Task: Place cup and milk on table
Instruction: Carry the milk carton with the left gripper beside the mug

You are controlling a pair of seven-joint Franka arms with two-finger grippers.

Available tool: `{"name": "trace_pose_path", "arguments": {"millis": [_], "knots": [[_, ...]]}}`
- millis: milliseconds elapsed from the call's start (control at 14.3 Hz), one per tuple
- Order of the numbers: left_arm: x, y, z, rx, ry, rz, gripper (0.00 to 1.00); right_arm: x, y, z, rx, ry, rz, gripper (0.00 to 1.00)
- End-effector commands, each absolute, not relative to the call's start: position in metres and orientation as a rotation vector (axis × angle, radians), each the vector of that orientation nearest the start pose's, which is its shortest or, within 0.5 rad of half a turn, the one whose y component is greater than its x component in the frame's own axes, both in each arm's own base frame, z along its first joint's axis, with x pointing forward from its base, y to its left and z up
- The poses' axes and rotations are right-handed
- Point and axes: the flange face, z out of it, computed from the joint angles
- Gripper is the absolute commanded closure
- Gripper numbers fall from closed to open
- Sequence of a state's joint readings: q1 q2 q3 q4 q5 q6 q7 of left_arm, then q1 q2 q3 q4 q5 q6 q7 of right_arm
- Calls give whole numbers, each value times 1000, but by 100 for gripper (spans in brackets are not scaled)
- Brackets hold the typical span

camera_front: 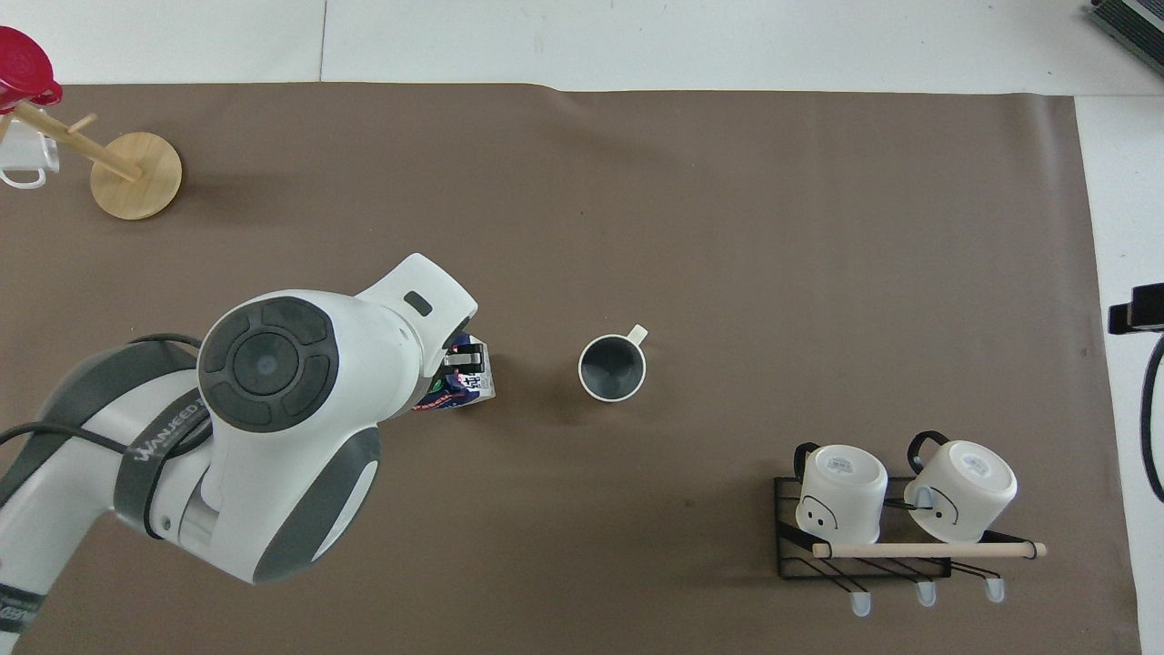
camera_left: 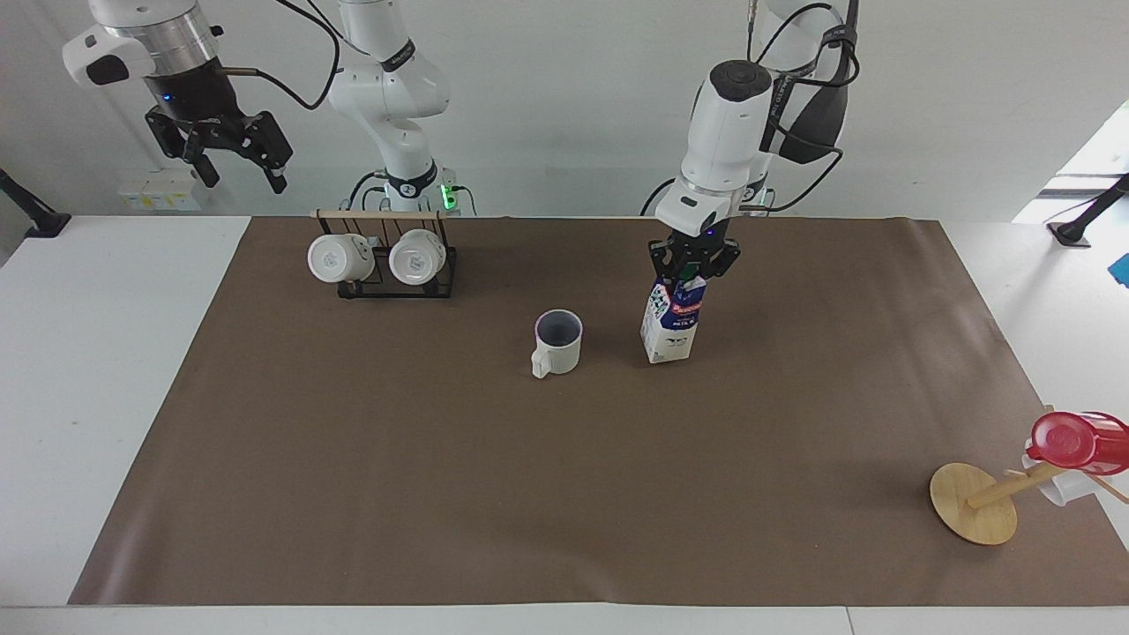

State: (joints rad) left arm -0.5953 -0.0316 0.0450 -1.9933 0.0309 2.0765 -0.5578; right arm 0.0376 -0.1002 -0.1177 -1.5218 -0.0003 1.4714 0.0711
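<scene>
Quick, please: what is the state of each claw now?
Left claw: closed on the top of the milk carton, beside the cup.
Right claw: open, empty, raised above the table's end.

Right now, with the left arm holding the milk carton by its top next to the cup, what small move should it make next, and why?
Probably keep the left pincer closed and bring the milk a little closer to the cup. The milk looks upright on the table, beside the cup and apart from it, though whether its base fully rests there cannot be told. The right pincer waits open, raised beyond the mug rack.
</scene>
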Motion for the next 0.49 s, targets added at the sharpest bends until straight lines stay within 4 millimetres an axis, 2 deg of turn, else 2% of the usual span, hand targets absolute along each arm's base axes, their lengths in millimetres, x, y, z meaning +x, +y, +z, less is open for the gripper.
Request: {"name": "trace_pose_path", "arguments": {"millis": [0, 280, 420], "knots": [[478, -316, 476, -3170, -20, -221, 74, 505, -41, 696, -3103, 200, -69, 0], [482, -324, 467, -3179, -13, -246, 74, 504, -46, 698, -3102, 195, -67, 0], [483, -325, 462, -3176, -11, -244, 73, 506, -41, 698, -3120, 166, -71, 0]]}}
